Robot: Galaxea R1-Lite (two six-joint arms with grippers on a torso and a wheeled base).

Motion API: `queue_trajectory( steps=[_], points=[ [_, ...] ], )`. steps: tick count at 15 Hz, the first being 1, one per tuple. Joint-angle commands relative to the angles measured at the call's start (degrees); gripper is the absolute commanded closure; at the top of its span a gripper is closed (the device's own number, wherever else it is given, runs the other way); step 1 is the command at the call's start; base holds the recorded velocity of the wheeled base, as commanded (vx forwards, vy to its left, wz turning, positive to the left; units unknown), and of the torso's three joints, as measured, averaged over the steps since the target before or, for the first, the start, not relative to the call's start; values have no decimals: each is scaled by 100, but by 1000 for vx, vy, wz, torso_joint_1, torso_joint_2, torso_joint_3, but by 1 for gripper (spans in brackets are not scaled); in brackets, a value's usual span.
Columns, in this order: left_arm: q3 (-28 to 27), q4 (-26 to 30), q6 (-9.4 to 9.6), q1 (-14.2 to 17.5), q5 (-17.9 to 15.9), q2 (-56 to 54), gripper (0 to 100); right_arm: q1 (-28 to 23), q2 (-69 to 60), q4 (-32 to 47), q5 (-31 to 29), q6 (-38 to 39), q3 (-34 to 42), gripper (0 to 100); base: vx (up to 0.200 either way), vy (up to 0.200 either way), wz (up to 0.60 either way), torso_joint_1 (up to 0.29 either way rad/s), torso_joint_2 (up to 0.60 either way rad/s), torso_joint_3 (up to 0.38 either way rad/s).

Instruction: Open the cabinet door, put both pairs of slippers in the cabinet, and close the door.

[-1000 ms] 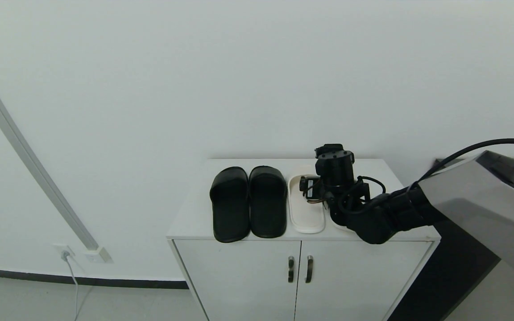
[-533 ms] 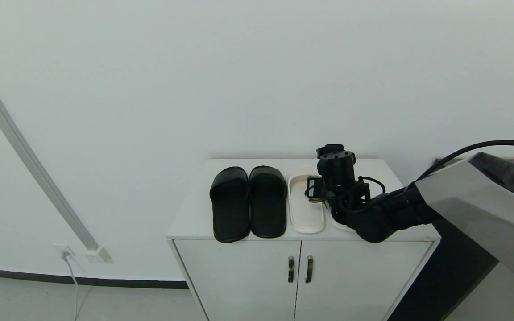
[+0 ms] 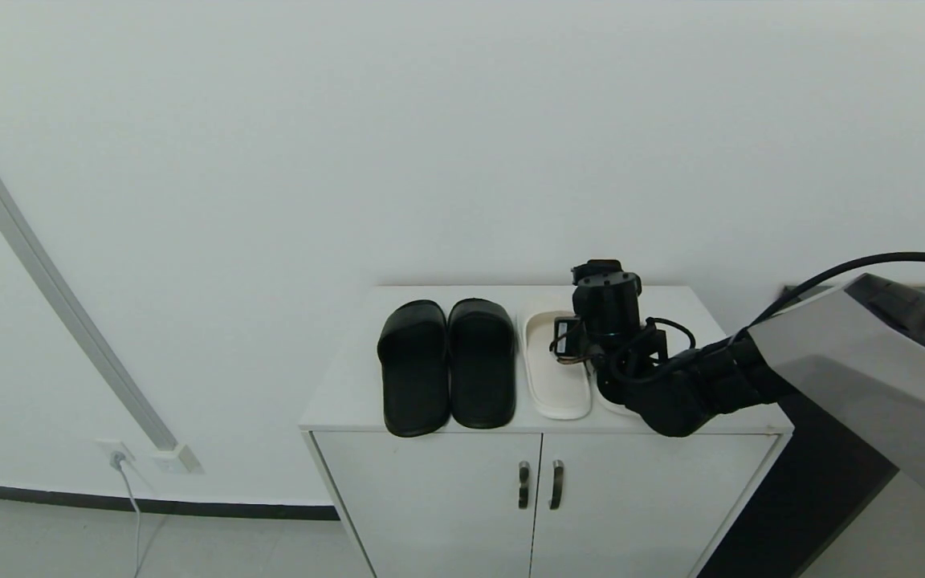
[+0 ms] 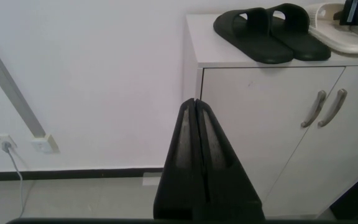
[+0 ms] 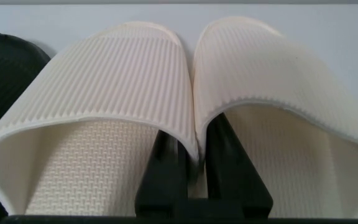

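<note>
Clamping right pincer (image 5: 192,149) almost shut on the white slippers (image 5: 135,81), one finger under each strap, touching sides squeezed between. Lying lengthwise straight ahead of pincer, toes farthest. Cabinet doors (image 3: 438,498) below, not yet opened.

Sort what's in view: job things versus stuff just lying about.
Job: black slippers; white slippers; cabinet doors; door handles; right gripper, pinching the white pair.
Lying about: wall socket with cable; slanted wall trunking.
</note>
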Motion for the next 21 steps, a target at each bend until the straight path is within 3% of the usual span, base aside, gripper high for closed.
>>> queue_trajectory(
  steps=[1,7,11,15,21],
  points=[
    [0,-4,-1,-1,4,5,100,3,-183,-23,1,1,66,100,0,0,0,0,0,0],
    [0,-4,-1,-1,4,5,100,214,-1088,-23,80,-166,910,100,0,0,0,0,0,0],
    [0,-4,8,-1,4,5,100,697,-2362,-6,616,-245,2035,100,0,0,0,0,0,0],
    [0,-4,8,-1,4,5,100,952,-3514,293,1724,-254,3125,100,0,0,0,0,0,0],
    [0,-4,8,-1,4,5,100,1172,-4103,372,2225,-289,3503,100,0,0,0,0,0,0]
  ],
)
